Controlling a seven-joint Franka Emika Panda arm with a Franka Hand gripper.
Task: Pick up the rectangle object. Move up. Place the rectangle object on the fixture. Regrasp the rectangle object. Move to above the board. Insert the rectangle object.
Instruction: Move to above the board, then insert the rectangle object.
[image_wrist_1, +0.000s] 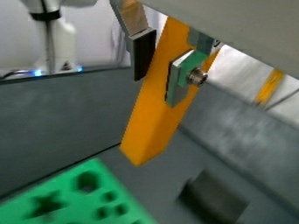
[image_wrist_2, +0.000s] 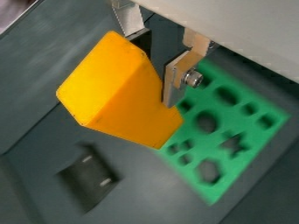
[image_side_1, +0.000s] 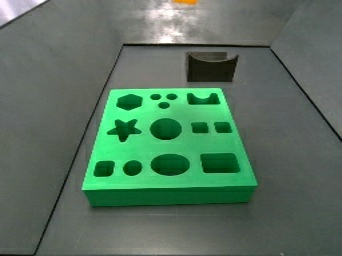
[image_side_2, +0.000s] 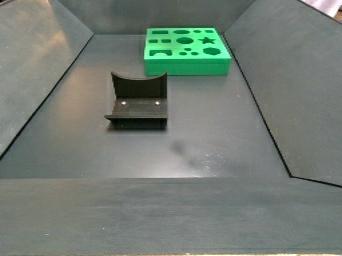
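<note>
Gripper (image_wrist_2: 163, 66) clamped on rectangle object (image_wrist_2: 117, 87), held high above floor, clear of fixture (image_side_2: 138, 101); board (image_side_1: 168, 144) beyond fixture, holes unoccupied; likely pre-placement carry.

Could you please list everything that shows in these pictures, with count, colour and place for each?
Long smooth orange-yellow rectangular block: one, orange-yellow, held in the air between the pincer's fingers, above the floor; seen in both wrist views and partly at the top edge of one side view.
Thick bright green slab with cut-out holes: one, green, lying flat on the dark floor; star, hexagon, round and square holes, all empty.
Dark grey-black notched fixture block: one, dark grey-black, standing on the floor apart from the green slab, nothing on it.
Dark walled floor: one, dark grey, under everything.
Pincer: one, flat silver finger plates with dark pads, closed on the upper end of the orange-yellow block; not seen in the side views.
</note>
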